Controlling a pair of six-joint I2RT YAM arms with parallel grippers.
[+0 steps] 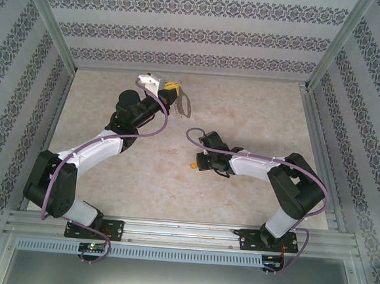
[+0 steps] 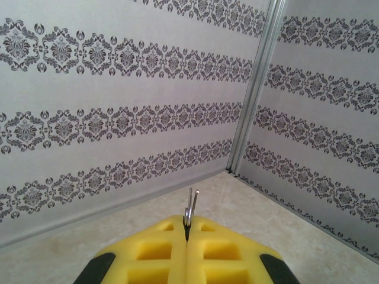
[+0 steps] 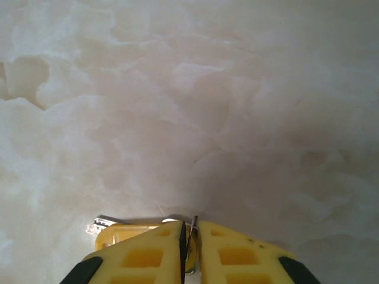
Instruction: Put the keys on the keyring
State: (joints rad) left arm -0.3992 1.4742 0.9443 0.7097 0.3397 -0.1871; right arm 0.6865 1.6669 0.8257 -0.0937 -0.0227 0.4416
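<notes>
My left gripper (image 1: 174, 88) is raised over the far middle of the table, shut on the keyring (image 1: 184, 106), whose grey loop hangs below it. In the left wrist view the yellow fingers (image 2: 160, 242) press together, and the keyring's thin metal wire (image 2: 190, 206) pokes out from between them. My right gripper (image 1: 198, 163) is down at the table's centre over the key (image 1: 193, 166). In the right wrist view the key's yellow head (image 3: 121, 229) lies flat, partly under the left finger, with its metal end (image 3: 98, 225) pointing left. A thin metal ring (image 3: 193, 227) stands on edge between the nearly closed jaws.
The floor is pale marbled stone (image 1: 258, 114). Patterned walls (image 1: 185, 30) and aluminium posts (image 1: 332, 45) enclose the space on three sides. A rail (image 1: 183, 230) carrying both arm bases runs along the near edge.
</notes>
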